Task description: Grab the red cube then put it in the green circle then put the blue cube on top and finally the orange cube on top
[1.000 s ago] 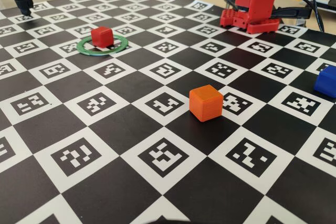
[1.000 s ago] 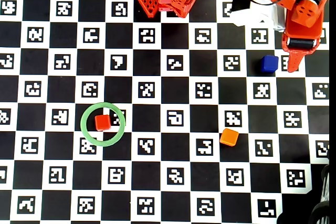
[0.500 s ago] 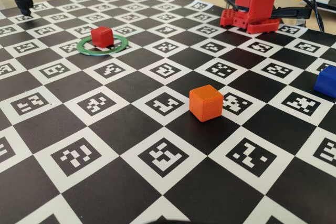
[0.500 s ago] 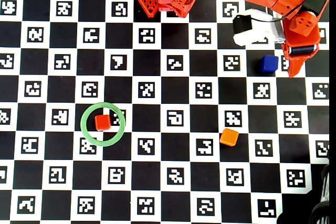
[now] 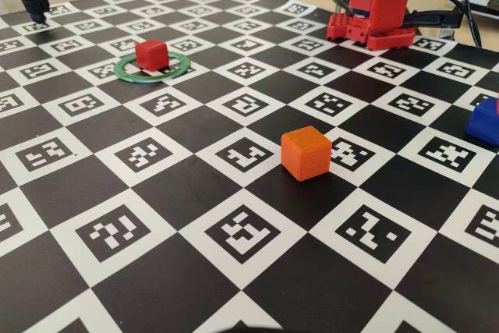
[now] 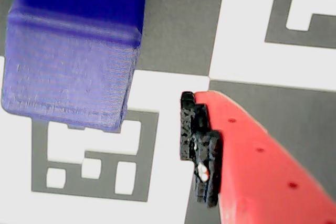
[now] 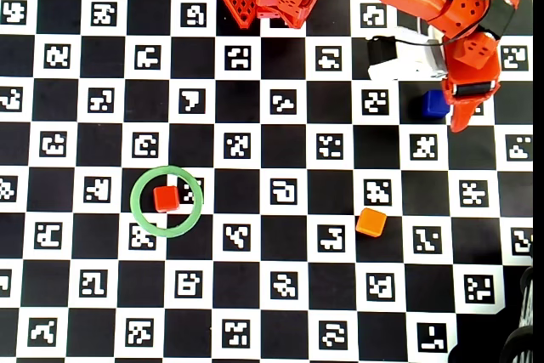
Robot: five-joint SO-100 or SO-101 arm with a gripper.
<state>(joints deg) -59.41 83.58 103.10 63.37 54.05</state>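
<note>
Overhead view shows the red cube (image 7: pixel 167 199) already sitting inside the green circle (image 7: pixel 138 213), so the blue cube (image 7: pixel 436 104) is judged to be the thing in hand now; it lies far across the table (image 7: pixel 255 320) from the green circle, up near the arm's base, with the orange cube (image 7: pixel 371 222) between the two, closer to the blue cube. The tool (image 7: pixel 450 106) hangs right at the blue cube, one red finger reaching down just beside its far side from the circle. In the wrist view the blue cube (image 6: pixel 73 51) fills the upper left, and one red finger with a black pad (image 6: pixel 199 148) stands apart from it across a strip of bare table; the other finger is out of frame, so whether the tool is wide or narrow cannot be told, though nothing is held. The cube looks like printed plastic with fine layer lines: likely light, stiff and not fragile, its ribbed faces giving fair grip. Its rounded edges suggest taking it across two flat opposite side faces, squarely and around mid-height, leaving the bottom free to land level on the red cube.
</note>
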